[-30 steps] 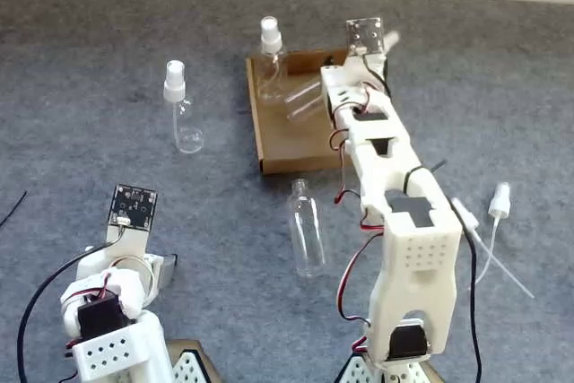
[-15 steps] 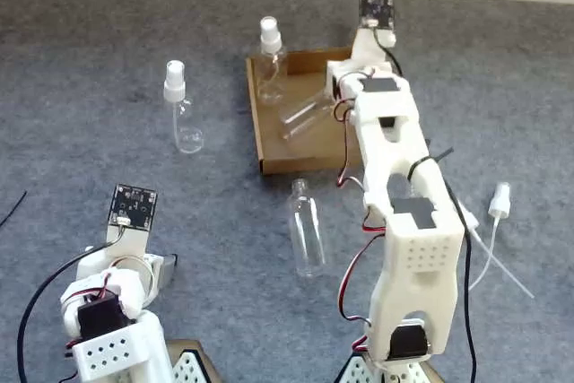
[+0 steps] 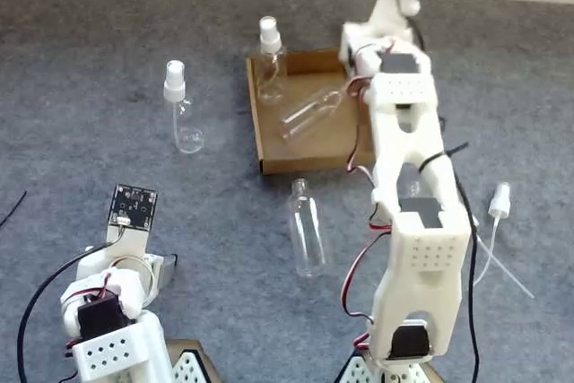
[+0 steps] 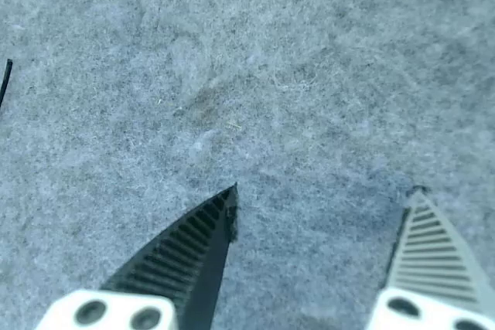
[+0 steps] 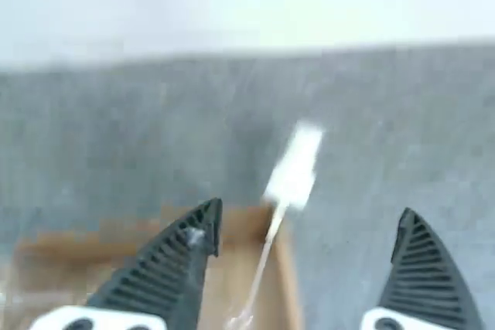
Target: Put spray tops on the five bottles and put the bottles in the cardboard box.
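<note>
I judge the job about half done. In the high view the cardboard box (image 3: 296,154) at upper centre holds two bottles: an upright bottle (image 3: 271,78) in its upper-left corner with its spray top on, and a lying bottle (image 3: 308,114) whose neck the right arm hides. Left of the box a standing bottle (image 3: 186,127) is capped but waits on the surface (image 3: 90,42). Below the box an open bottle (image 3: 306,232) lies uncapped, and a loose spray top (image 3: 499,197) lies at the right. I count four bottles in plain view, and a fifth partly hidden by the right arm. My right gripper (image 5: 309,208) is spread and empty at the box's far edge, with a blurred white top (image 5: 294,164) ahead. My left gripper (image 4: 325,189) is spread over bare surface.
</note>
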